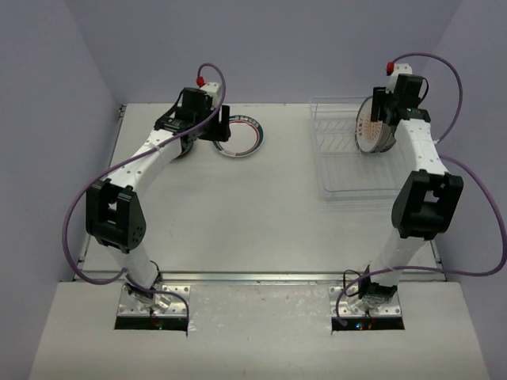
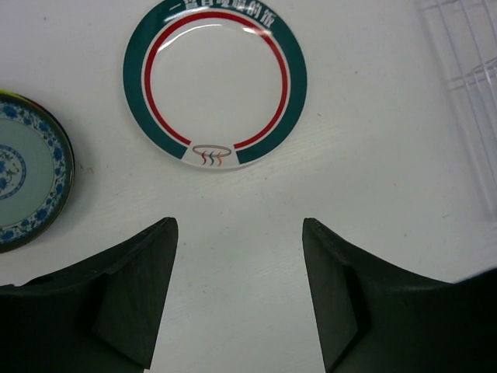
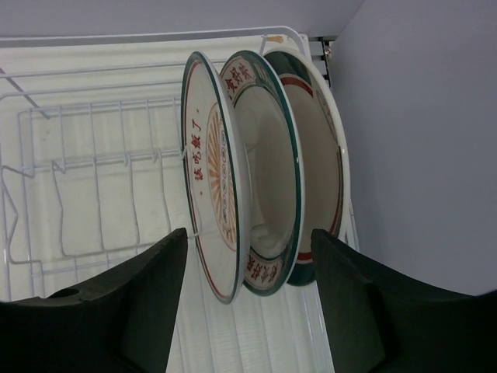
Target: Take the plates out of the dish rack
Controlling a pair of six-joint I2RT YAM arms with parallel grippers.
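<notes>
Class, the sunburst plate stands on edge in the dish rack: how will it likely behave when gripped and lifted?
The sunburst plate looks glazed and rigid: probably stiff, slippery at its thin rim. On edge in the dish rack close beside two other plates, it may tip against them.

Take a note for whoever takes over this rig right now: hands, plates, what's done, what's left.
Left hand: open, empty, over the table near two plates lying flat, the teal-and-red-rimmed plate and the blue-patterned plate.
Right hand: open at the dish rack, not gripping; upright before it stand the sunburst plate, green-rimmed plate and red-banded plate.
Done: two plates out. Left: three in the rack.
</notes>
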